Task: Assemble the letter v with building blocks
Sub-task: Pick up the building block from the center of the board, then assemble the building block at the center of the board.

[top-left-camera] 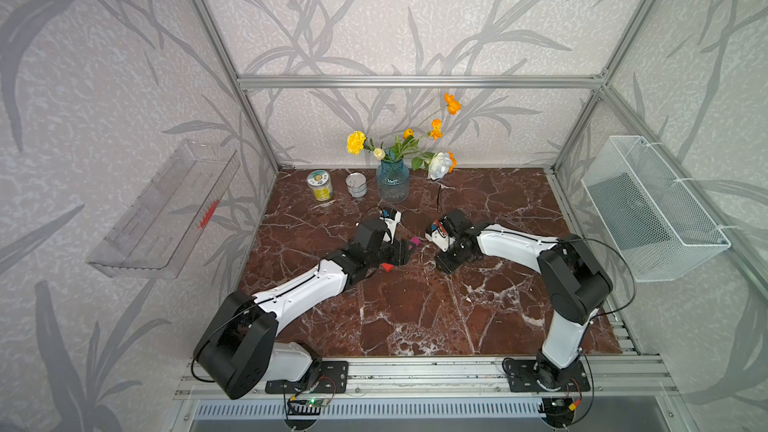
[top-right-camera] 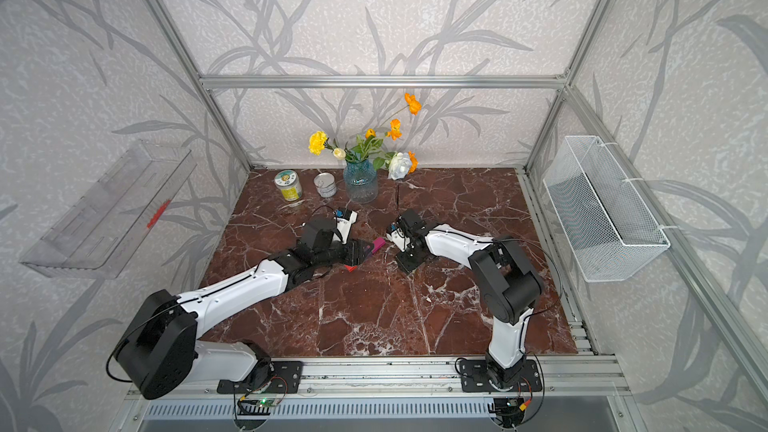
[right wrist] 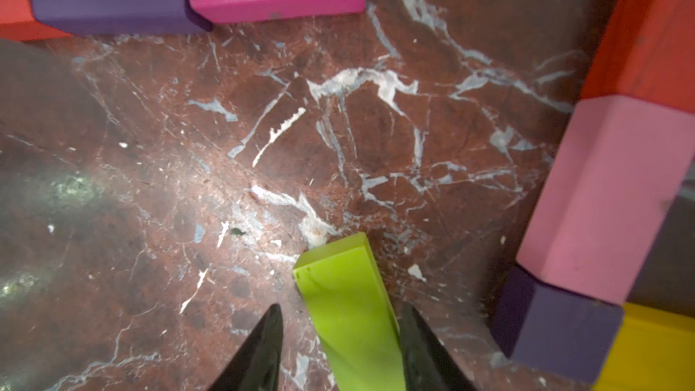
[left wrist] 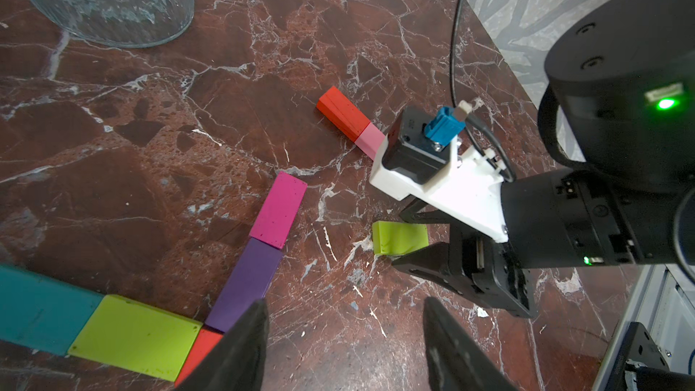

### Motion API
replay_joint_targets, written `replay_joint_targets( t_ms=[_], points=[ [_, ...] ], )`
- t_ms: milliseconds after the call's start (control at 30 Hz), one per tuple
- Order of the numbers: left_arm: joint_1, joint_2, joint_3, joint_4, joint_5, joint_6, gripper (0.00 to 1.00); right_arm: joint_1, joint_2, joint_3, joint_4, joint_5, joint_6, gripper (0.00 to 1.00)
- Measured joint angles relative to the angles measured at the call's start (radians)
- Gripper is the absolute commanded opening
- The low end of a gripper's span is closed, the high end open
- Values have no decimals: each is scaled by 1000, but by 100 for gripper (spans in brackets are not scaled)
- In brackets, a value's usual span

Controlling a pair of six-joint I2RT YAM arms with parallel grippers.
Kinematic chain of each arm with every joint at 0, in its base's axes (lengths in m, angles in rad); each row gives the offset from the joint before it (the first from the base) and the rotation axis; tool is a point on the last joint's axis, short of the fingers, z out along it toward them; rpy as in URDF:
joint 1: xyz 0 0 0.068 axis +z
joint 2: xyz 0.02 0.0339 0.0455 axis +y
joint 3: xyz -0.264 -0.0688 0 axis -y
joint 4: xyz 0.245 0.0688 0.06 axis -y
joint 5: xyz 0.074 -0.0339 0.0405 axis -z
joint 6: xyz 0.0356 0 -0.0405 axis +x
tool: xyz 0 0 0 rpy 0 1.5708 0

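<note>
While the right fingers [right wrist: 263,355] stand spread around a lime green block [right wrist: 349,314], gap on one side, left fingers [left wrist: 240,347] spread wide over the bench [left wrist: 150,144].

A blue glass vase [top-left-camera: 392,181] of yellow and orange flowers stood at the back of the red marble table [top-left-camera: 415,317]. Just left of the vase sat a silver can [top-left-camera: 356,184], and beyond that a yellow-labelled can [top-left-camera: 320,185]. Well in front of the vase the two arms reached inward, the left gripper [top-left-camera: 401,252] and the right gripper [top-left-camera: 445,265] near each other. A magenta block [top-left-camera: 414,241] and a red block [top-left-camera: 386,268] peeked out from under the left gripper. Both grippers' jaws stood open.
</note>
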Motion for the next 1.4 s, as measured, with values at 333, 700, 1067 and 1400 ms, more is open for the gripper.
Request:
replay_joint_targets(
  t_ms=[333,700,1067,1400],
  points=[
    [1,15,0,0,-3,0,64,28,32,52,-92,72,-4,27],
    [1,17,0,0,-3,0,63,39,26,68,-100,69,2,18],
    [1,54,50,10,63,19,60,-11,-83,83,-60,98,74,18],
    [-15,232,215,45,117,19,56,-169,-167,4,-18,135,193,17]
  ],
)
